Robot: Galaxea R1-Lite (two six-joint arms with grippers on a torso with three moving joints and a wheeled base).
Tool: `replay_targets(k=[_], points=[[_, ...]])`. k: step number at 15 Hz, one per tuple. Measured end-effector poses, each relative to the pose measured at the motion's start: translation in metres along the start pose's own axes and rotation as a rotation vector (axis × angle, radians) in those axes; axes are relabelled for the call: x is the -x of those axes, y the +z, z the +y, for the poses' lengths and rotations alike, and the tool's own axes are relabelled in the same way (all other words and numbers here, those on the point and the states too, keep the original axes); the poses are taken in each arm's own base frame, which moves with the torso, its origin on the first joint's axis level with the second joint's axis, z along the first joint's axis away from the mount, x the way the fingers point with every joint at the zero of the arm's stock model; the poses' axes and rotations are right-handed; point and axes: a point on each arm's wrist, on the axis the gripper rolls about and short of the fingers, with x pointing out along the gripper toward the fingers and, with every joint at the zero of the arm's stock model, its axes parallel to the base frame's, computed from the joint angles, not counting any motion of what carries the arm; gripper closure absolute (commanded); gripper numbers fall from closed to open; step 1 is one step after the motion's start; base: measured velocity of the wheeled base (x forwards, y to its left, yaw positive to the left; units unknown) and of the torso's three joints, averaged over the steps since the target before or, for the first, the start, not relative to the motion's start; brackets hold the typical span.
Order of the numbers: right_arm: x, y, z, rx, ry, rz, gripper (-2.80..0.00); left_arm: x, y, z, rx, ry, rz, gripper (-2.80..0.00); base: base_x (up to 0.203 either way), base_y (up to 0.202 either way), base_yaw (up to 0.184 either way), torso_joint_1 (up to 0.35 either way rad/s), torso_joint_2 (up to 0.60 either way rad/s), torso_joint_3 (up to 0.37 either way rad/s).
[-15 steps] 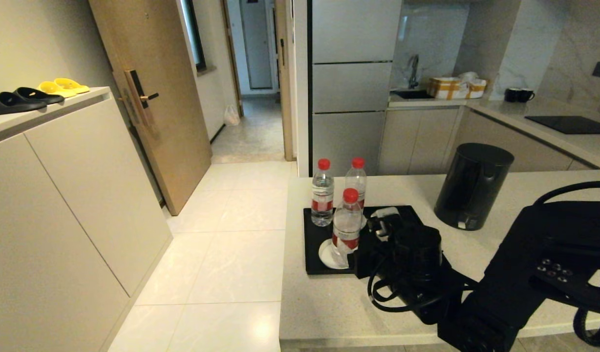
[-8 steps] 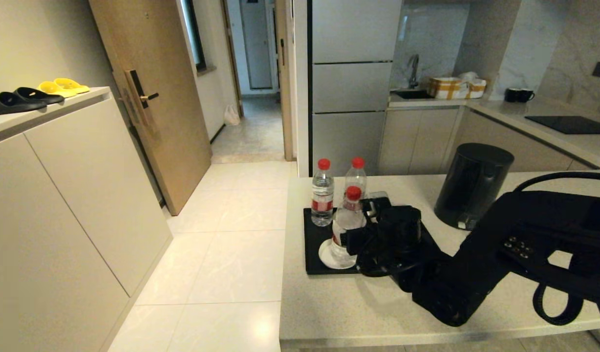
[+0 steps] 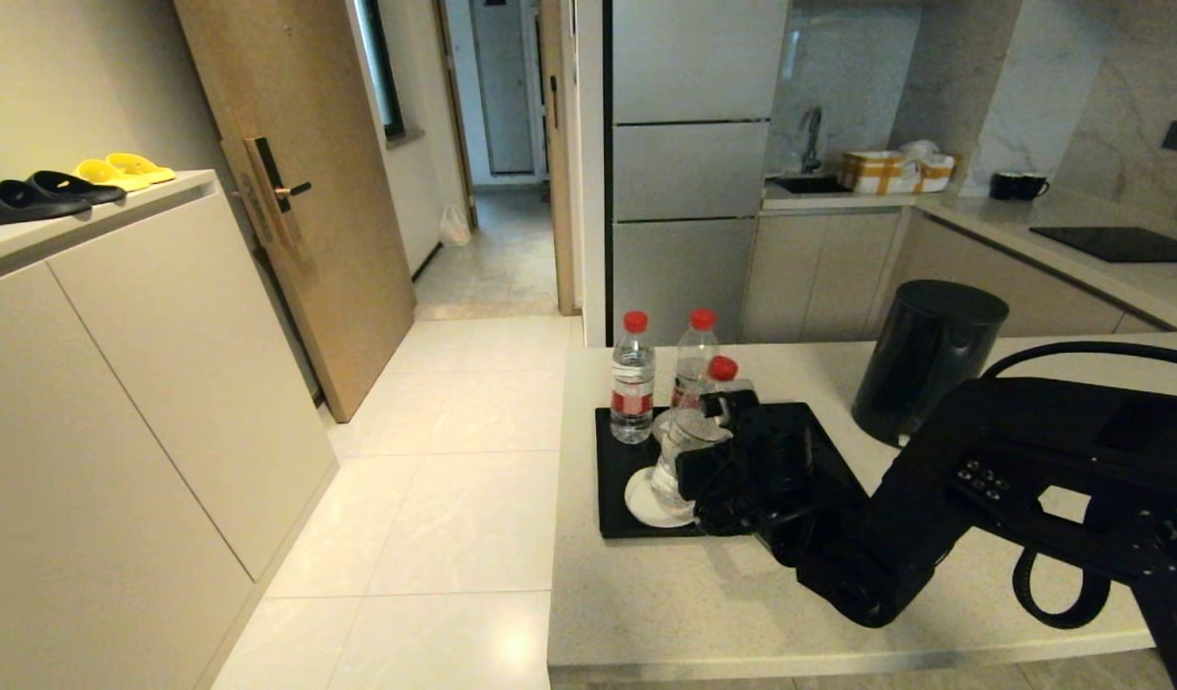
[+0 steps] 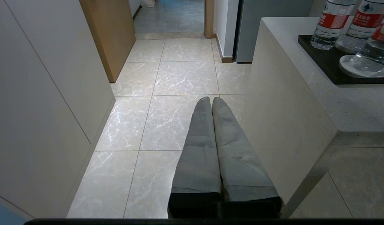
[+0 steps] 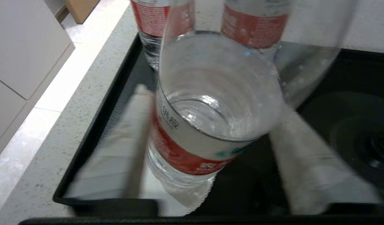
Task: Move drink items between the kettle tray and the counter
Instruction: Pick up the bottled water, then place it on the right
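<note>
Beige worktop carries the kettle tray; since a moment ago the nearest bottle has tipped rightward over its saucer, clamped in the right claw. Left claw hangs closed, empty.

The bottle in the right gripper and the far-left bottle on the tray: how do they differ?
The gripped bottle leans toward the right; the far-left bottle stands upright. The gripped bottle is between the right gripper's jaws over a white saucer; the far-left bottle stands free on the black tray. Both are clear, with red caps and labels.
</note>
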Motion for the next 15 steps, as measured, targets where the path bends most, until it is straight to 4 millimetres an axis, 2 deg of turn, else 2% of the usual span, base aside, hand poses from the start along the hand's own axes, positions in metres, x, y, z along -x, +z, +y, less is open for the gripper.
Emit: replay_targets(k=[9,13,15], points=[[0.013,0.005,0.011,0.004,0.034,-0.008,0.0,0.0,0.0,0.0,0.0,0.0,0.0,0.0,0.0,0.0,0.0,0.0,0.0,0.0],[0.033,0.034,0.008,-0.002,0.034,-0.044,0.0,0.0,0.0,0.0,0.0,0.0,0.0,0.0,0.0,0.0,0.0,0.0,0.0,0.0],[0.046,0.058,-0.005,0.005,-0.013,-0.04,0.0,0.0,0.0,0.0,0.0,0.0,0.0,0.0,0.0,0.0,0.0,0.0,0.0,0.0]])
